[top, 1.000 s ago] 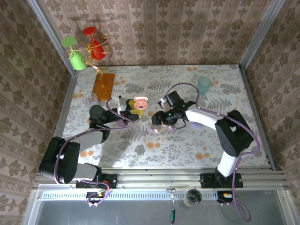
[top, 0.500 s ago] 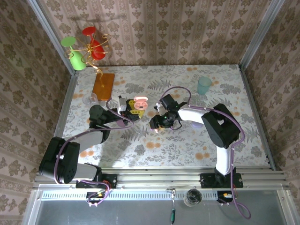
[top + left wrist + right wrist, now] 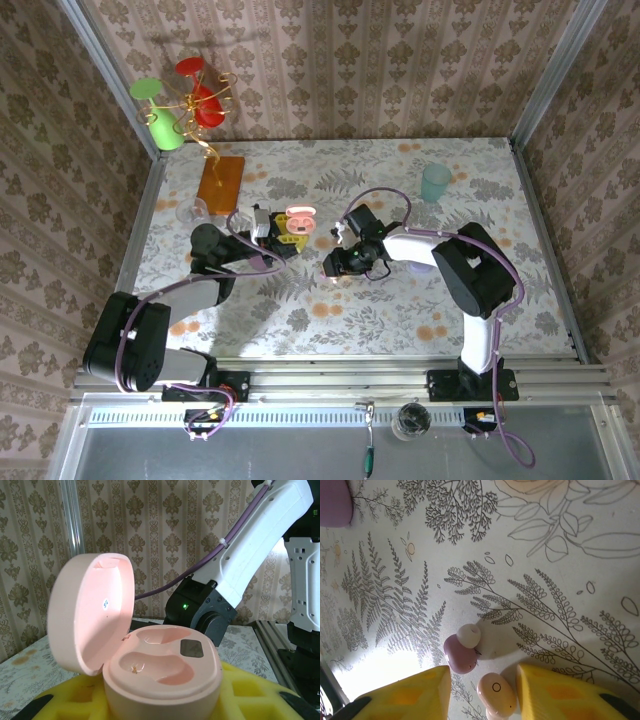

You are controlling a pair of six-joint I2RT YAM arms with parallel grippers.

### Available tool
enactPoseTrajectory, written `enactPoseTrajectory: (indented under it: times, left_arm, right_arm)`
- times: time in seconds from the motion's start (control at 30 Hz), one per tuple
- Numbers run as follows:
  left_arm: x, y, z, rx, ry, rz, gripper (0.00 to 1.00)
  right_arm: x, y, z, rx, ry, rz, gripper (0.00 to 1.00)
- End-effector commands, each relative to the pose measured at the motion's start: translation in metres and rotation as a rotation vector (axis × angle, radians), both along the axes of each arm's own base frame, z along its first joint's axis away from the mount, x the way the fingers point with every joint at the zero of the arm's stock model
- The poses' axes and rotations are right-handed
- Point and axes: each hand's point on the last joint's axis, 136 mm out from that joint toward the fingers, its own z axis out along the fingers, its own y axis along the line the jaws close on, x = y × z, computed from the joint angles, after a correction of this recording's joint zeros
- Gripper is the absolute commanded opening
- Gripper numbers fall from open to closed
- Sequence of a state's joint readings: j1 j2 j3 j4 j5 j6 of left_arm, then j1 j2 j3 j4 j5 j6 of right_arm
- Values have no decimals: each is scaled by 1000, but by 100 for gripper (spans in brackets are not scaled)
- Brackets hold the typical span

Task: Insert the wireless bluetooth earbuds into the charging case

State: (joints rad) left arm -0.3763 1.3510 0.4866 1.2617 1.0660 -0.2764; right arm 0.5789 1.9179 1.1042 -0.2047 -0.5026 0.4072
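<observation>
The pink charging case [image 3: 162,672] sits with its lid [image 3: 92,612] swung up and both wells bare. My left gripper [image 3: 160,702] is shut on it between yellow pads [image 3: 250,690]; from above the case [image 3: 298,218] is left of centre. My right gripper [image 3: 335,268] hovers low over the table. In the right wrist view its yellow pads [image 3: 410,695] stand apart around a pink earbud [image 3: 496,695] lying on the table beside the right pad. A lilac earbud [image 3: 460,654] with a whitish tip [image 3: 469,635] lies just beyond, near the left pad.
A lilac case [image 3: 335,502] lies further off on the floral tabletop. A teal cup [image 3: 436,183] stands back right. An orange board [image 3: 221,182], a clear glass [image 3: 192,210] and a rack of coloured glasses [image 3: 180,105] are back left. Metal rails edge the table.
My right arm has lowered its gripper towards the table, its jaws narrowing. The left arm and the case have not moved.
</observation>
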Motion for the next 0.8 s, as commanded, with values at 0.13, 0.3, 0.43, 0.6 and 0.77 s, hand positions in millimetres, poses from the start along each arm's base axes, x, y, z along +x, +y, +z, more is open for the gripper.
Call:
enactPoseTrajectory:
  times: [0.13, 0.3, 0.43, 0.6, 0.77]
  left_arm:
    - [-4, -2, 7, -9, -41, -18, 34]
    - [-4, -2, 7, -9, -42, -20, 34]
    - [-3, -3, 6, -7, -39, -20, 34]
    - [-1, -3, 5, -6, -40, -11, 34]
    - [13, -1, -5, -4, -49, 68, 33]
  right_arm:
    - [-21, -8, -4, -14, 55, 21, 36]
    - [-22, -9, -7, -21, 61, 17, 31]
    - [-20, -10, -11, -35, 67, 5, 25]
    - [-16, -11, -6, -40, 60, -24, 23]
    - [-8, -19, 10, -57, 21, -113, 23]
